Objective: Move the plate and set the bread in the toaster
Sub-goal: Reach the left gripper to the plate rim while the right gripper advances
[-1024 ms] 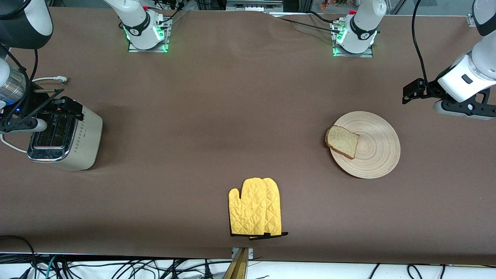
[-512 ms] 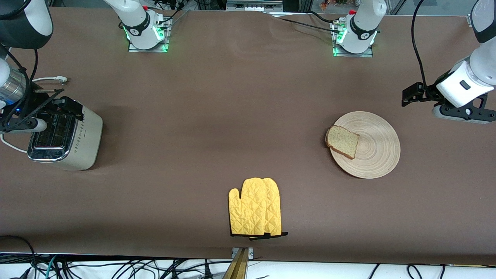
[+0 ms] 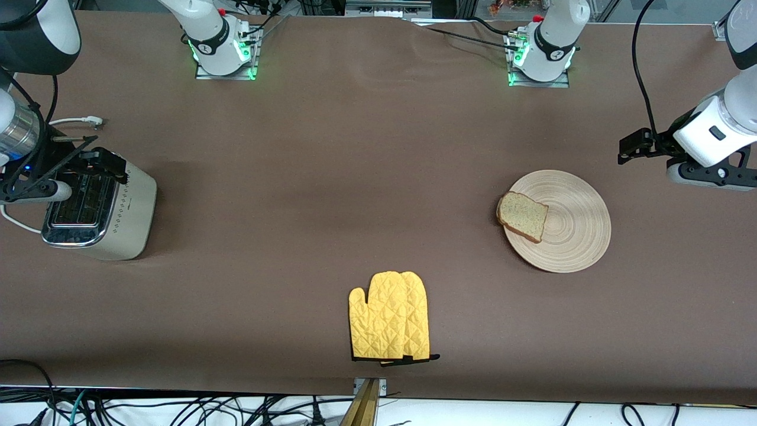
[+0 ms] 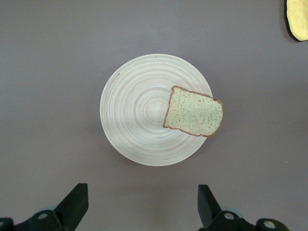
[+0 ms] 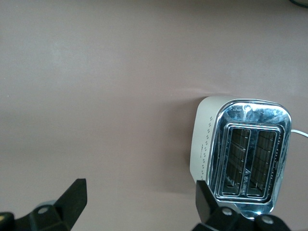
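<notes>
One plate point(image 3: 566, 225), one slice of bread point(image 3: 522, 216), one toaster point(image 3: 97, 210), one yellow oven mitt point(image 3: 390, 317) and two grippers are on show. The plate lies on the brown table point(image 3: 331, 177) toward the left arm's end, and the bread rests on it, overhanging the rim on the toaster's side. The toaster stands well apart from the plate, at the right arm's end, both slots empty. The mitt lies between them, nearer the front camera than the plate.

The left gripper point(image 3: 631, 145) hangs in the air beside the plate, fingers point(image 4: 73, 204) spread wide and holding nothing. Since a second ago it has shifted slightly away from the plate. The right gripper point(image 3: 89, 157) is over the toaster, fingers point(image 5: 72, 197) spread wide and empty, unmoved; plate, bread and mitt lie as before
</notes>
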You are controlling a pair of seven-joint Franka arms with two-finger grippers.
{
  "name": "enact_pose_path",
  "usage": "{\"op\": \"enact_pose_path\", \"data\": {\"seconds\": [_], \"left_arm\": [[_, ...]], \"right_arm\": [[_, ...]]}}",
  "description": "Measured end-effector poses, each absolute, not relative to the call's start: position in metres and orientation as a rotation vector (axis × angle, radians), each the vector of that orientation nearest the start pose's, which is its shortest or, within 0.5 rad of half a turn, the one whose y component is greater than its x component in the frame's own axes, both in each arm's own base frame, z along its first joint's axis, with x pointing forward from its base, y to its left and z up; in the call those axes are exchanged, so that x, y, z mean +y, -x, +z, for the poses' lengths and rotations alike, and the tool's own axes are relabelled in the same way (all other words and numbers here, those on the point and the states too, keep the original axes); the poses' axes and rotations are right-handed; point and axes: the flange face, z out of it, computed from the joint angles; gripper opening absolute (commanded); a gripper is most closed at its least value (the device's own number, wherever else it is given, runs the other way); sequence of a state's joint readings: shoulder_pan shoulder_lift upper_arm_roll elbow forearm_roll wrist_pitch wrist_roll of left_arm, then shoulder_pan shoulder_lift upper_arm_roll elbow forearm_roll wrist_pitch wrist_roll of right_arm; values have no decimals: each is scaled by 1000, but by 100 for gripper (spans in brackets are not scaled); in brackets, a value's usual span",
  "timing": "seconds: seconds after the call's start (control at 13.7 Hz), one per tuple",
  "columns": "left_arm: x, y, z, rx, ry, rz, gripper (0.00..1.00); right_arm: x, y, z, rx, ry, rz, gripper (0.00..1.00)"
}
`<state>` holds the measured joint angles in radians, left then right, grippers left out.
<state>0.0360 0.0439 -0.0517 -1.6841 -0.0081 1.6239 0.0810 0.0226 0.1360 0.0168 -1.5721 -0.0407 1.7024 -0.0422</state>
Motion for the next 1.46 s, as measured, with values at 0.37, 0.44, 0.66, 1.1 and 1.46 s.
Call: {"op": "enact_pose_path", "data": {"seconds": [0.37,0.44,0.66,1.1,1.46], "left_arm": [[54,-575,517,-30,3334,237,100],[81,-578,500,-42,3404,255,100],[162,-581,435,35,3603,259,100],[274,-555,241,-42,3967,266,100],[268,-548,127,-271,4138,340,52]], "right_arm": [[19,-603,557,-138,3177,9,100],[19,-603,557,-138,3177,9,100],[22,-606,545,-146,3175,47,100],[68,-624,467,-220,3077,243,100],[86,-625,460,-242,3039,260,100]]}}
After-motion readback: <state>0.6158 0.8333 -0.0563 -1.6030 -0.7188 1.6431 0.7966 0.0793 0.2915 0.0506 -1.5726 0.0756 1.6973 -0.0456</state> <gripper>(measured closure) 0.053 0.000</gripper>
